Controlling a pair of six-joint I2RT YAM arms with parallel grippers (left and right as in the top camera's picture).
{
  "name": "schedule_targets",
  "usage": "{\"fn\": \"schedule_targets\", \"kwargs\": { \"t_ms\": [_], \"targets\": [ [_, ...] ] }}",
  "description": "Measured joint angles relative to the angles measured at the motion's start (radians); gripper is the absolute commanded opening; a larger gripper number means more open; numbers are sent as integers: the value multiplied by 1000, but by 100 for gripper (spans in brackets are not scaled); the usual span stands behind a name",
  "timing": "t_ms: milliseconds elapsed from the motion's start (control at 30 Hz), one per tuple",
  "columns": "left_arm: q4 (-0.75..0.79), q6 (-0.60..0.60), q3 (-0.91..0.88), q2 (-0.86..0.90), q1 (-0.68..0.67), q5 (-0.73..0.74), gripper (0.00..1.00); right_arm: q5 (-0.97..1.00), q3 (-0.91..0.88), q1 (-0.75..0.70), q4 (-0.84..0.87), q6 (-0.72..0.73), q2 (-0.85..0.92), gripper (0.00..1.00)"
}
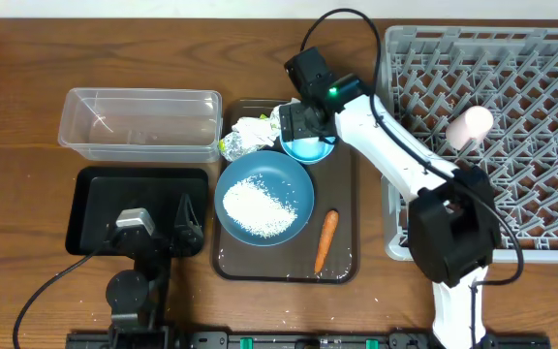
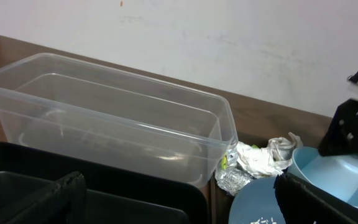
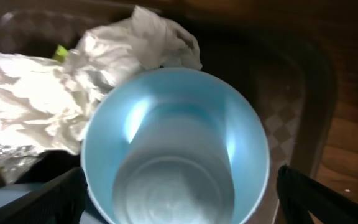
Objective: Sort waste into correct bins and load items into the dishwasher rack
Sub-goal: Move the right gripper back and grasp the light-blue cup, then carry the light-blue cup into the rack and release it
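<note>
A pale-blue bowl (image 3: 173, 168) stands on the brown tray, with an upturned pale-blue cup in it. My right gripper (image 3: 182, 205) hangs over it, open, one finger on each side of the rim; the right finger stands clear of it. Crumpled white wrappers (image 3: 73, 93) with yellow-green bits lie against the bowl's far left side. A dark-blue bowl (image 1: 264, 202) holds a heap of rice (image 1: 258, 207), and a carrot (image 1: 325, 240) lies to its right. My left gripper (image 1: 163, 228) rests open and empty over the black bin (image 1: 95, 199). The clear tub (image 2: 110, 124) is empty.
The grey dishwasher rack (image 1: 511, 58) fills the right side, with a pinkish-white cup (image 1: 470, 126) lying among its pegs. The brown tray (image 1: 342, 262) sits between the bins and the rack. My right arm (image 1: 395, 145) reaches across the rack's left edge.
</note>
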Motion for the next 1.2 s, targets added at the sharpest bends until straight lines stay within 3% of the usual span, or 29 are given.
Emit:
{"fn": "schedule_targets", "kwargs": {
  "t_ms": [433, 567, 967, 1200],
  "targets": [
    [0, 0, 0, 0, 0, 0, 99, 0, 0, 3, 0, 21, 24, 84],
    [0, 0, 0, 0, 0, 0, 99, 0, 0, 13, 7, 25, 29, 66],
    [0, 0, 0, 0, 0, 0, 99, 0, 0, 6, 0, 35, 23, 63],
    [0, 0, 0, 0, 0, 0, 99, -2, 70, -104, -46, -21, -158, 65]
  ]
}}
